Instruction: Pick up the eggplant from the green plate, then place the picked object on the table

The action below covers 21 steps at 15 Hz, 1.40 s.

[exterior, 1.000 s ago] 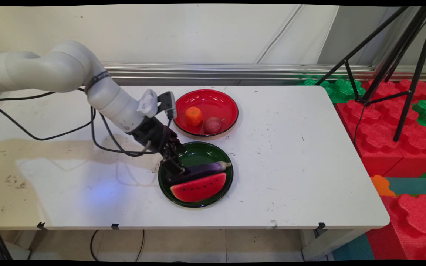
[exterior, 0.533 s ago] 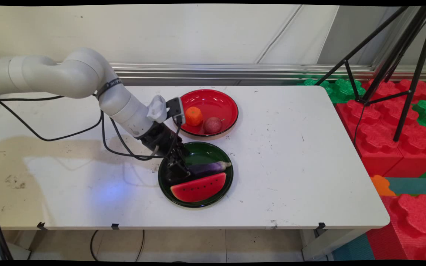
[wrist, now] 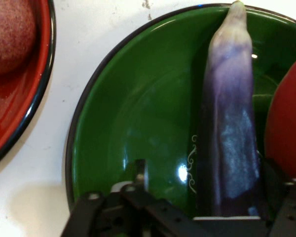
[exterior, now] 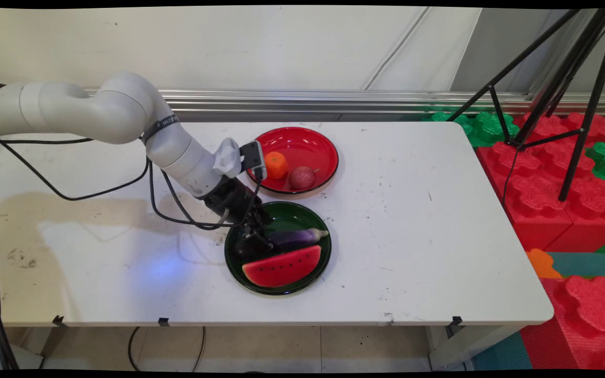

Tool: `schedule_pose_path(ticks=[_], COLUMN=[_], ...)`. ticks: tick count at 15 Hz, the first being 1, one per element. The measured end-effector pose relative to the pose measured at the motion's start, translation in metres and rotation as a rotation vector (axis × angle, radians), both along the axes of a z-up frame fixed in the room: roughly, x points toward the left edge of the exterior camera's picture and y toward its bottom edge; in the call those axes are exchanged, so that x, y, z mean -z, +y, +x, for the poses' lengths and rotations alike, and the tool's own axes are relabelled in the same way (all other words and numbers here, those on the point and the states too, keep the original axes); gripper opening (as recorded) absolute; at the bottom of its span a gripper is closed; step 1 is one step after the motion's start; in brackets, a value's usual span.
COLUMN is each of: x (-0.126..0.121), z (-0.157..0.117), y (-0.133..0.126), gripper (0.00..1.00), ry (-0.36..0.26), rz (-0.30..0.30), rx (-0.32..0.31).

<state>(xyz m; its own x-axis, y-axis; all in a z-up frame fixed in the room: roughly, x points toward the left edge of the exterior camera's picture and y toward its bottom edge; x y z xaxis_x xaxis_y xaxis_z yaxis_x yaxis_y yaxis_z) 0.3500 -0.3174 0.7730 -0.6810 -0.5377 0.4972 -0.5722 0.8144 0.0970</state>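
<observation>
Gripper (exterior: 256,242) lowered into the green plate (exterior: 281,212), its fingers spread to either side of the thick end of the purple eggplant (exterior: 297,239); whether the pads press the eggplant cannot be told. Eggplant lies across the middle of the green plate, with the watermelon slice (exterior: 283,266) just beside it on the near side. Red plate (exterior: 308,144) stands close behind on the white tabletop (exterior: 413,210), carrying an orange (exterior: 276,164) and a reddish-brown round fruit (exterior: 302,177).
</observation>
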Motion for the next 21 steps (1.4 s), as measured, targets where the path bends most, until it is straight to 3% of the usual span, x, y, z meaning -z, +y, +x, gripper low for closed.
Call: schedule_pose_path(ticks=[14,21], x=[-0.007,-0.032], z=[0.004,0.020], y=[0.004,0.012], gripper=[0.00,0.00], ry=[0.000,0.030], rz=[-0.019,-0.054], rx=[0.002,0.010])
